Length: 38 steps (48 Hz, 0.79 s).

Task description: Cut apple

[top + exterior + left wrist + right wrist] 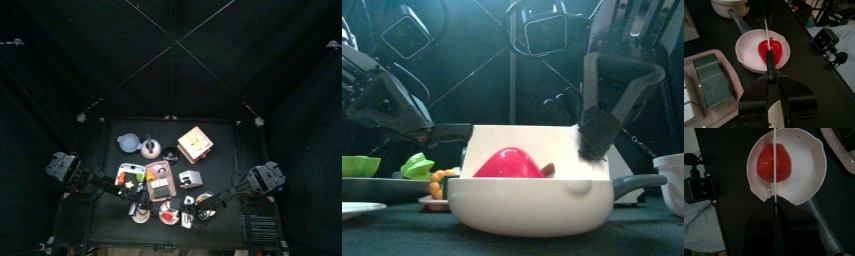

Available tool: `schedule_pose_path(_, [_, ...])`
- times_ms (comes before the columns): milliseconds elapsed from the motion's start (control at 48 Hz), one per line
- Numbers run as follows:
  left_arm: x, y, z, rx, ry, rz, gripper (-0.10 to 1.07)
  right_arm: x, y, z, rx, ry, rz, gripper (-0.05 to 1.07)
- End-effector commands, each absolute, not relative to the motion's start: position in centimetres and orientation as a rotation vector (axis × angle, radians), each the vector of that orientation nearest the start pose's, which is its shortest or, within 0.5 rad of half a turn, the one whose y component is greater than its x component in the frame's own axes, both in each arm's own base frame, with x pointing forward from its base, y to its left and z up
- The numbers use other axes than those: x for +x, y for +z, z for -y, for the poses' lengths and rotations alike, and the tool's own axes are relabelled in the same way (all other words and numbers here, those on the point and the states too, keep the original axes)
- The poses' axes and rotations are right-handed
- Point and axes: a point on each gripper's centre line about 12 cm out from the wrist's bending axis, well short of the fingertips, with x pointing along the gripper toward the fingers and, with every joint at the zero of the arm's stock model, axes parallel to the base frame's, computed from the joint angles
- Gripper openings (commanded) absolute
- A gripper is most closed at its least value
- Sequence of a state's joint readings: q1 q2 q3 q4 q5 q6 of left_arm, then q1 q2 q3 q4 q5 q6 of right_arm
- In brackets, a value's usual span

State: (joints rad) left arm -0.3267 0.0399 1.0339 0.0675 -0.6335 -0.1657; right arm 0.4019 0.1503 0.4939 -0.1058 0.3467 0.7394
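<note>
Beside pan (745, 59) holding apple (771, 48): pink tray (697, 67), second pan (729, 6).

I see a white pan (516, 195) with a long handle (636, 183) close to the front edge of the table (100, 135). Beside it lies a pinkish tray (697, 67) holding green blocks (711, 80). Farther back sit a tan box (197, 143) and a pale blue cup (130, 143).

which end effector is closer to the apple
right, probably: the right end effector hangs at the rim of the pan beside the apple; the left end effector sits off to its left
</note>
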Motion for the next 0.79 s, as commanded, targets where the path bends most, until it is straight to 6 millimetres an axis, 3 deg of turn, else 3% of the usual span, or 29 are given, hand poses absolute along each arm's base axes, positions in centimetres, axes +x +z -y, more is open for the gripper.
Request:
schedule_pose_path(0, [30.5,11.2,10.8,-0.044,-0.336,-0.452,0.38,37.8,14.4,-16.2,0.367,0.032,-1.016,0.34])
schedule_pose_path(771, [30.6,10.8,10.9,-0.042,-0.335,-0.464,0.38,37.9,13.3,-16.0,0.360,0.020,-1.035,0.34])
